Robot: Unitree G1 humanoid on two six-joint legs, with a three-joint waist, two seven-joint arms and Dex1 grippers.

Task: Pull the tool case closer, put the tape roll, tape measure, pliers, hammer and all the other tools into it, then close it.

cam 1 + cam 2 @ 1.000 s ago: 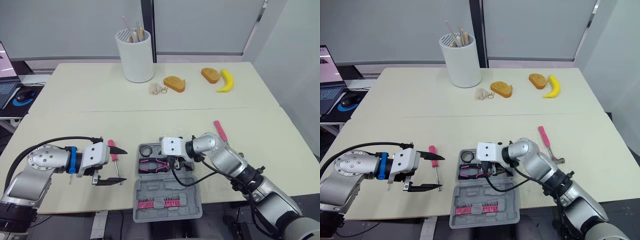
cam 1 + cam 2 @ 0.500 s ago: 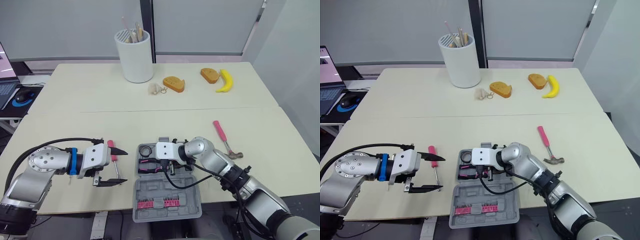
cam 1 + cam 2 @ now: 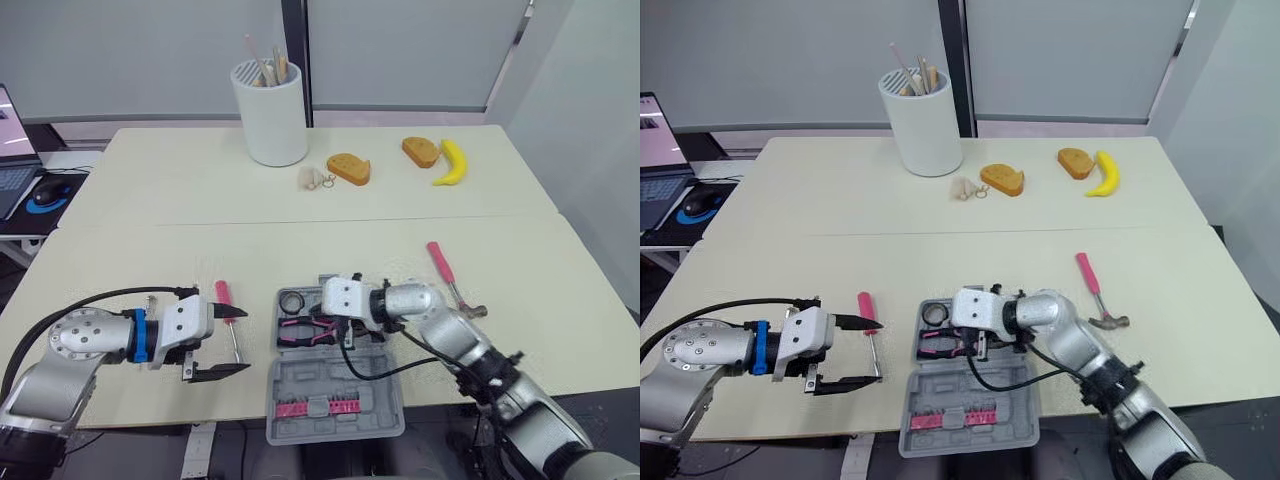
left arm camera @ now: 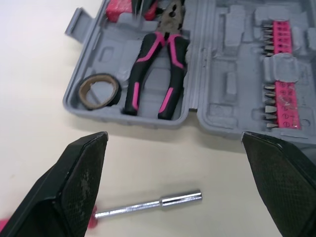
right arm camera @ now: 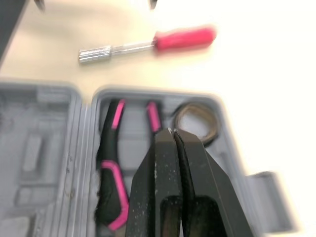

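The grey tool case (image 3: 335,378) lies open at the table's front edge. Its far half holds a tape roll (image 3: 292,301) and pink-handled pliers (image 3: 308,331); its near half holds a strip of pink bits (image 3: 320,407). A pink-handled screwdriver (image 3: 229,314) lies on the table left of the case. The pink-handled hammer (image 3: 446,272) lies to the case's right. My left gripper (image 3: 226,343) is open, its fingers either side of the screwdriver's shaft. My right gripper (image 3: 341,323) hangs shut over the case's far half, above the pliers (image 5: 112,163), with nothing between its fingers.
At the back stand a white cup of utensils (image 3: 270,112), two bread pieces (image 3: 349,167) (image 3: 421,150), a banana (image 3: 452,162) and a small keyring (image 3: 315,179). A laptop and mouse (image 3: 45,193) sit on a side desk at the far left. The case's near half overhangs the table edge.
My right gripper stayed over the case and closed. The hammer is now uncovered. My left arm dropped slightly nearer, gripper still open by the screwdriver.
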